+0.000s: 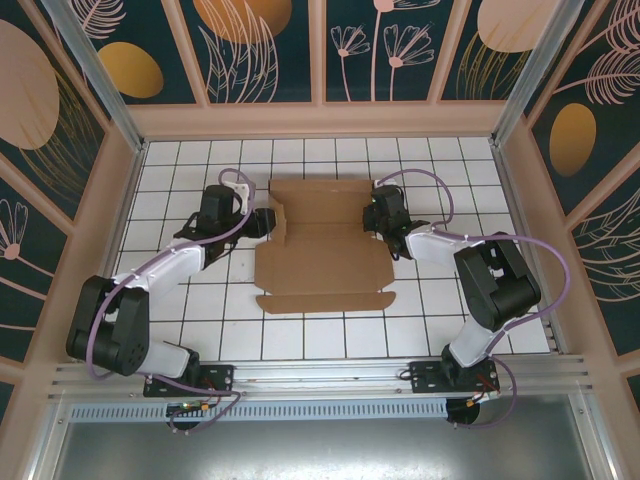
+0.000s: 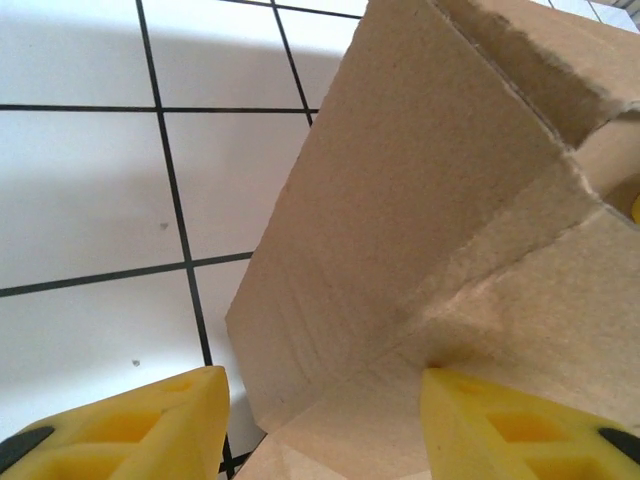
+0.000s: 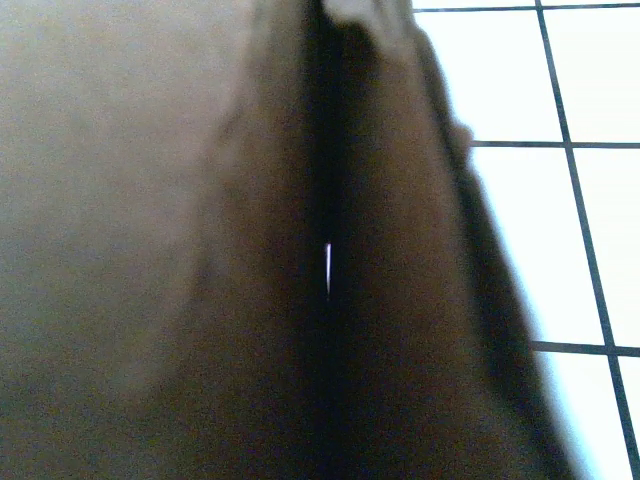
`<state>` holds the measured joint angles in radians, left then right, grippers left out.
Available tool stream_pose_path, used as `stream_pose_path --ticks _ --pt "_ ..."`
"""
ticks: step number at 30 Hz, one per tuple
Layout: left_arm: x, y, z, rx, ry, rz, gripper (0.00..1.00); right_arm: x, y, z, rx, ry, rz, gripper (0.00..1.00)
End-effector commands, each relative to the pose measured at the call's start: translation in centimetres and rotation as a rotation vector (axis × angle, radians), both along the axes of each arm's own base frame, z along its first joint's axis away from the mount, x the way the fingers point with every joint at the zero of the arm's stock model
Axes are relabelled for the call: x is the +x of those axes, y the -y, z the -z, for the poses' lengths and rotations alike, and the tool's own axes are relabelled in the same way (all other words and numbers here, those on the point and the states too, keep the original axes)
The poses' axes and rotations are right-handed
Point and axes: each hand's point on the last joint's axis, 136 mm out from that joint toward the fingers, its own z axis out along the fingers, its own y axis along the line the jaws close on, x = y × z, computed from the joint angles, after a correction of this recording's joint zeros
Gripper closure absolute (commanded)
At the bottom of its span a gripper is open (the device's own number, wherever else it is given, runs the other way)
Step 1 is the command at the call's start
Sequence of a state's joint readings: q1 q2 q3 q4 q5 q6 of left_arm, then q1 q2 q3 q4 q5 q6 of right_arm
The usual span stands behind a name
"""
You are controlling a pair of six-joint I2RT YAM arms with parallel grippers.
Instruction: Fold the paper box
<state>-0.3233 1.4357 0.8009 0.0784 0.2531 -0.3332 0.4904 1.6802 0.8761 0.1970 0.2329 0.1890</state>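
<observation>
Up close, our left fingers [image 2: 140,425] stand apart, straddling a raised flap corner of the box [image 1: 320,260]. From above, our right fingers [image 1: 382,214] sit closed at its right wall. The box lies mid-counter [image 1: 200,330] on white tiles, with floral panels [image 1: 260,50] around.

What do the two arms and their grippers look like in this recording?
Both the left arm and right arm have white links between bulky black joints, with a purple cable looping along each. The left gripper's fingers are yellow moulded blocks with recessed pockets.
</observation>
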Motion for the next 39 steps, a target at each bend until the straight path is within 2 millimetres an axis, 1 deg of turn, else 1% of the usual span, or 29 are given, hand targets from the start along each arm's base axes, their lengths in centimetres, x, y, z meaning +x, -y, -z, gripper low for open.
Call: stream_pose_path --ticks 1,5,12,17,21,25,28,30,32,33,35,39 --pt "0.9 0.9 -1.0 0.011 0.054 0.047 0.43 -2.3 0.1 3.4 -0.034 -0.134 -0.046 1.00" --pt "1.6 1.2 -0.5 0.035 0.076 0.065 0.42 -2.2 0.0 3.2 -0.031 -0.132 -0.049 1.00" --pt "3.6 1.0 -0.6 0.068 0.146 0.035 0.40 -2.3 -0.1 3.0 -0.030 -0.128 -0.057 1.00" --pt "4.6 1.0 -0.8 0.116 0.212 0.033 0.34 -2.4 -0.2 3.1 -0.032 -0.131 -0.062 1.00" --pt "5.3 1.1 -0.6 0.151 0.242 0.049 0.34 -2.4 -0.3 3.1 -0.032 -0.134 -0.067 1.00" --pt "5.7 1.4 0.1 0.199 0.255 0.090 0.36 -2.3 -0.4 3.1 -0.032 -0.134 -0.069 1.00" --pt "6.3 1.3 0.9 0.233 0.241 0.093 0.42 -2.4 -0.4 3.2 -0.033 -0.138 -0.072 1.00" --pt "6.6 1.2 1.0 0.241 0.242 0.086 0.51 -2.3 -0.3 3.2 -0.035 -0.137 -0.069 1.00" --pt "6.8 0.8 1.1 0.252 0.243 0.063 0.62 -2.3 -0.3 3.1 -0.035 -0.136 -0.068 1.00" --pt "6.8 0.7 1.1 0.257 0.247 0.055 0.66 -2.3 -0.3 3.0 -0.035 -0.133 -0.066 1.00" --pt "6.8 0.2 1.1 0.270 0.248 0.036 0.72 -2.3 -0.3 2.9 -0.031 -0.131 -0.062 1.00" --pt "7.1 -0.9 1.4 0.308 0.241 -0.019 0.80 -2.2 -0.3 2.8 -0.028 -0.123 -0.049 1.00"
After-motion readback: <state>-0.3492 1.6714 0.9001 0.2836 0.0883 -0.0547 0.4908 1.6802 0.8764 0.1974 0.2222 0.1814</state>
